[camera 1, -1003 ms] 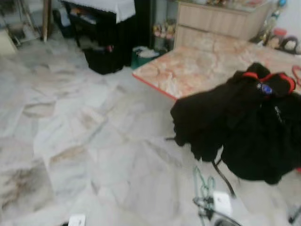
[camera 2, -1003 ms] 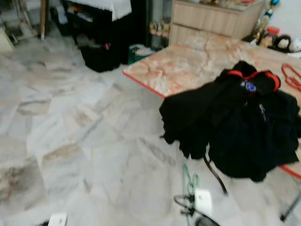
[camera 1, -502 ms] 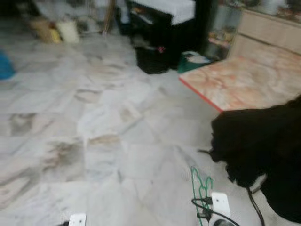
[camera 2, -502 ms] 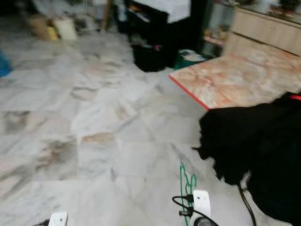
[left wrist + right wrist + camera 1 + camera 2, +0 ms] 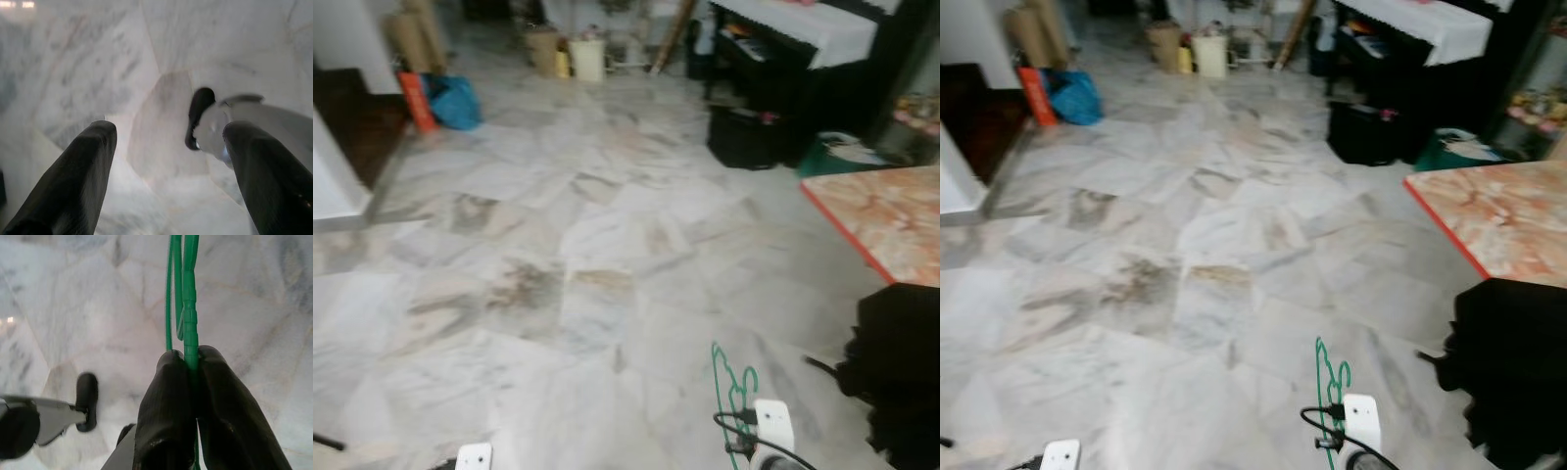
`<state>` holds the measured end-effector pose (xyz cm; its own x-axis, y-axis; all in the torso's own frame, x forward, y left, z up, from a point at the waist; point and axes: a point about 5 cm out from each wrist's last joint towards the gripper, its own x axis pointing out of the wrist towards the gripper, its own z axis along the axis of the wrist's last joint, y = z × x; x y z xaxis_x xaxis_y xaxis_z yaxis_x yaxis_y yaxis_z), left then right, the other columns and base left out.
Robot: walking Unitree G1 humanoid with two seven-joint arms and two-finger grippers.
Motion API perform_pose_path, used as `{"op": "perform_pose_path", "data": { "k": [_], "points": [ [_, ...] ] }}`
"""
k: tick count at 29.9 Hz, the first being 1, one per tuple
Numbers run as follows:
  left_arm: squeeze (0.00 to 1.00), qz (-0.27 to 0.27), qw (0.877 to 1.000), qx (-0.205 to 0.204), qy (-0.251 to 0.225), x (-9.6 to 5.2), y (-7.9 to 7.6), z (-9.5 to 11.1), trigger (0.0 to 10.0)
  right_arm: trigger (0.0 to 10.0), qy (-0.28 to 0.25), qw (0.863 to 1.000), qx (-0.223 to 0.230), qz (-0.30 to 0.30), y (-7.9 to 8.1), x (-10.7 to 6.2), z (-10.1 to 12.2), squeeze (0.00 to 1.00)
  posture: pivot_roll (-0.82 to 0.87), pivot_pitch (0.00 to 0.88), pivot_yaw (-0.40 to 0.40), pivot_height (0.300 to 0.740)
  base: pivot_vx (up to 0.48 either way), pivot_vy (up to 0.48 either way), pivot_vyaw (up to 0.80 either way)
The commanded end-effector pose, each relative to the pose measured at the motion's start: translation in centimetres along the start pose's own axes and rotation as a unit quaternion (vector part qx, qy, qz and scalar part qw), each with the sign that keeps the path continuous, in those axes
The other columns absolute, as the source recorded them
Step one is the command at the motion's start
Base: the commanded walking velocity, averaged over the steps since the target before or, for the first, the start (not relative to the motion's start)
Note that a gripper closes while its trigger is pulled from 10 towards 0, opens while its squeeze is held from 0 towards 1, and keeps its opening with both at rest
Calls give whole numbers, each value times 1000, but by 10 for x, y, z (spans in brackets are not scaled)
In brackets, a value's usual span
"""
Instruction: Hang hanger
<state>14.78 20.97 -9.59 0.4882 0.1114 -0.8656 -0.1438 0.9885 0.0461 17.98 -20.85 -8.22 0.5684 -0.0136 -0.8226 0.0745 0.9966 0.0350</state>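
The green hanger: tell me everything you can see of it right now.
The green hanger is thin, of what looks like plastic, with slim parallel bars and a notched, wavy edge. The right gripper is shut on it, both fingers pinching one bar. It is held edge-on in front of the robot, sticking up and forward above the marble floor. Nothing else touches it, and no garment hangs from it.

A thin green plastic hanger (image 5: 188, 293), pinched between the two black fingers of the right gripper (image 5: 191, 363), sticks out forward from them, held in the air above the pale marble floor.
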Motion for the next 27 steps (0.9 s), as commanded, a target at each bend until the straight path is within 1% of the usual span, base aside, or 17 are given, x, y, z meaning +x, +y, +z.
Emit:
{"op": "perform_pose_path", "data": {
  "k": [1,2,4,7,11,14,18,27],
  "points": [
    [0,10,1000,2,5,-1,5,-3,10000,10000,0,1000,0,3,2,1,1,0,16,0,-36,716,0,0,700],
    [0,11,1000,2,5,-1,5,-3,10000,10000,0,1000,-1,2,2,1,1,0,16,0,-36,716,0,0,700],
    [0,6,1000,-2,3,-1,3,-3,10000,10000,1,1000,3,-5,1,0,1,0,18,0,-38,716,0,0,0],
    [0,5,1000,4,5,-1,3,-3,10000,10000,0,1000,2,-1,1,0,1,0,18,0,-41,716,0,0,0],
    [0,0,1000,-1,7,-1,1,-4,10000,10000,0,1000,3,-1,1,0,1,0,20,0,-42,716,0,0,0],
    [0,-11,1000,-2,5,-1,-1,-4,10000,10000,1,1000,-3,-6,0,0,1,0,20,0,-42,716,0,0,0],
    [0,-12,1000,-1,3,0,-2,-3,10000,10000,1,1000,-1,-5,0,0,0,0,21,0,-42,716,287,0,0],
    [0,-14,1000,5,1,0,-2,0,10000,10000,1,1000,-14,-2,1,0,1,0,19,0,-37,716,451,0,0]
  ]
}}
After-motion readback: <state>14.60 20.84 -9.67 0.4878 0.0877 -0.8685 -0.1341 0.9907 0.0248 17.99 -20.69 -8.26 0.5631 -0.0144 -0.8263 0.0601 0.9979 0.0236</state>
